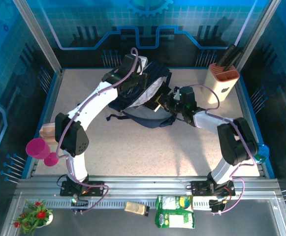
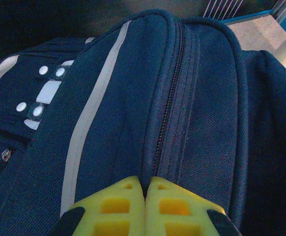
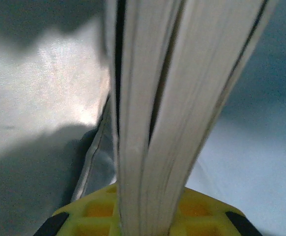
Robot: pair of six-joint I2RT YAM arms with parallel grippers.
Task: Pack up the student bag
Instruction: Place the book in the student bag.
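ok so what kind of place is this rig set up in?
Likely a purpose-built robot test cell, not a real room: aluminium extrusion frame, blue printed gear-and-circuit wall panels, and staged props on a speckled table, such as the student bag and a knife block.

Student bag (image 1: 158, 77) mid-table, left arm (image 1: 91, 105) and right arm (image 1: 209, 118) at it, knife block (image 1: 220, 86) back right
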